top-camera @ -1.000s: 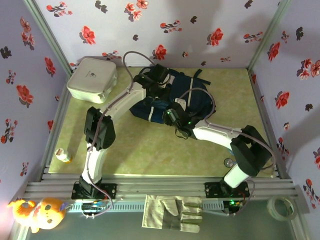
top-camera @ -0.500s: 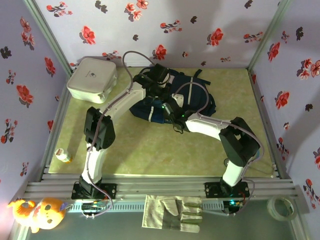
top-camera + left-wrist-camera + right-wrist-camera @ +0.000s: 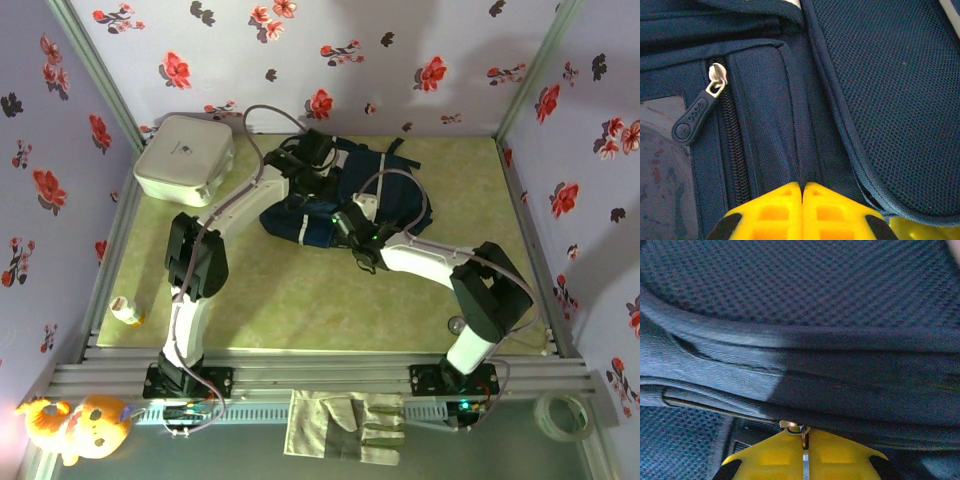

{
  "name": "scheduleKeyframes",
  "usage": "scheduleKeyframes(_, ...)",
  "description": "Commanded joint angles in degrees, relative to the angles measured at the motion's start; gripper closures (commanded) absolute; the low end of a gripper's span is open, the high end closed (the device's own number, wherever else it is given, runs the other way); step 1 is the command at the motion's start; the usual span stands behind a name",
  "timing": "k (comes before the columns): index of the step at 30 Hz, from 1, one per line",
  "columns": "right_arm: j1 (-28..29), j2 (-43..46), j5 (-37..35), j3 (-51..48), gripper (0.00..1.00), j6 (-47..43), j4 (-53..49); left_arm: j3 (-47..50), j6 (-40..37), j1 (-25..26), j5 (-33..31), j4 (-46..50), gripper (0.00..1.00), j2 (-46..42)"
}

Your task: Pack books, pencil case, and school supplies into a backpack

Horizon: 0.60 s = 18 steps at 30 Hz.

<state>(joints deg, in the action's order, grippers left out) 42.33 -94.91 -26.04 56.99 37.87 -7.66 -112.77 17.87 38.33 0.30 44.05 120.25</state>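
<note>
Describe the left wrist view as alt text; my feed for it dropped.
The left gripper has its yellow fingers shut together at the bottom edge, tips at the navy backpack. A zipper with a dark pull tab runs up the left side, and a mesh panel covers the right.

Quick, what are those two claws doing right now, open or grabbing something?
Left gripper: closed, pinching a fabric fold of the backpack.
Right gripper: closed on a metal zipper pull of the backpack.
</note>
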Motion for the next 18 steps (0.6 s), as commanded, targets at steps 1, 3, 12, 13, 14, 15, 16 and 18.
scheduleKeyframes(1, -1.63, 2.07, -6.7, -1.66, 0.92, 0.59, -5.63, -0.08, -1.05, -1.59, -1.14, -1.25, 1.0, -3.77)
scheduleKeyframes(3, -1.85, 2.51, -8.12, -2.02, 0.92, 1.61, -7.53, -0.09, -1.17, -1.76, -1.11, -1.25, 1.0, -3.73)
scheduleKeyframes(12, -3.13, 2.73, 3.2, -4.13, 0.84, -7.51, 0.19, 0.0, -0.91, -1.93, 0.04, -1.25, 1.0, -3.39)
scheduleKeyframes(13, -3.13, 1.87, 4.11, -3.18, 0.82, -8.58, 0.19, -0.06, -0.83, -1.89, 0.27, -1.3, 1.0, -3.36)
scheduleKeyframes(14, -3.13, 1.09, 4.54, -2.48, 0.81, -9.31, 0.11, -0.12, -0.82, -1.94, 0.33, -1.26, 1.0, -3.42)
scheduleKeyframes(15, -3.13, 0.26, 4.6, -1.72, 0.79, -10.02, -0.19, -0.18, -0.73, -1.93, 0.47, -1.25, 1.0, -3.52)
scheduleKeyframes(16, -3.13, -0.53, 4.18, -1.02, 0.78, -10.22, -0.57, -0.17, -0.73, -1.94, 0.5, -1.29, 1.0, -3.57)
scheduleKeyframes(18, -3.13, -1.6, 3.37, -0.31, 0.76, -10.48, -0.61, -0.08, -0.7, -1.99, 0.61, -1.25, 1.0, -3.69)
